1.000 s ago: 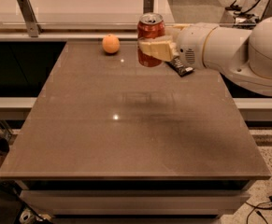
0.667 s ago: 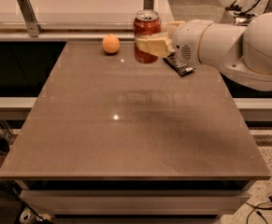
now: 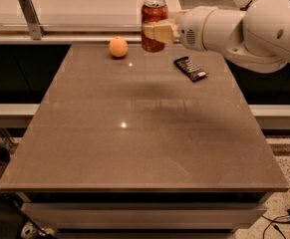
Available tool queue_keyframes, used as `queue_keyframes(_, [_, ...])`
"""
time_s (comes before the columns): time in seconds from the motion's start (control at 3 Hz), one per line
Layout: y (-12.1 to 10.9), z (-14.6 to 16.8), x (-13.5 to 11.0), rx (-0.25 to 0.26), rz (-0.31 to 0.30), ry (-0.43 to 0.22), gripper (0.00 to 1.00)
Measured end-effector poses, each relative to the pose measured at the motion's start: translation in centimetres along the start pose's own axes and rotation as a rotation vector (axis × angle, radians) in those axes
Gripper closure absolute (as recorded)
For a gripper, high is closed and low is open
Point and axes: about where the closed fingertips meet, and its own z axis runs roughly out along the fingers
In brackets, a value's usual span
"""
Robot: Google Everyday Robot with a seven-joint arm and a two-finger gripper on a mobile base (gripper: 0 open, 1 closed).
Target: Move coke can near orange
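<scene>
The brown table (image 3: 134, 153) lay nearest, its bare top showing one small glint of light and a soft dark shadow toward the middle. Farther back and to the right lay a flat dark snack-bar wrapper (image 3: 190, 68), angled, with pale printing on it too small to read. Left of it, close to the far edge, sat the orange (image 3: 118, 47), plain-skinned and unmarked.

Just right of the orange, near it but not touching, the coke can (image 3: 154, 13) hung upright above the table's far edge. Its red side bore faint pale marks that could not be made out as words, and its silver top faced up. The gripper (image 3: 153, 32) was clamped around the can's middle, one cream finger (image 3: 160, 32) lying across the front, and the white arm (image 3: 244, 26) reached in from the right. Behind ran a pale ledge with a metal bracket (image 3: 30, 16) standing at the left.

Compared with a second earlier, the can and gripper had gone farther back and a little leftward. The wrapper, then partly covered by the gripper, lay in full view. The orange had not shifted.
</scene>
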Motion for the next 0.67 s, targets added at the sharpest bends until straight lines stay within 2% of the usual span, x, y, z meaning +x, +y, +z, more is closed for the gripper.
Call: queue_keyframes(0.67, [-5.2,4.9,0.4,0.079,0.010,0.084,1.00])
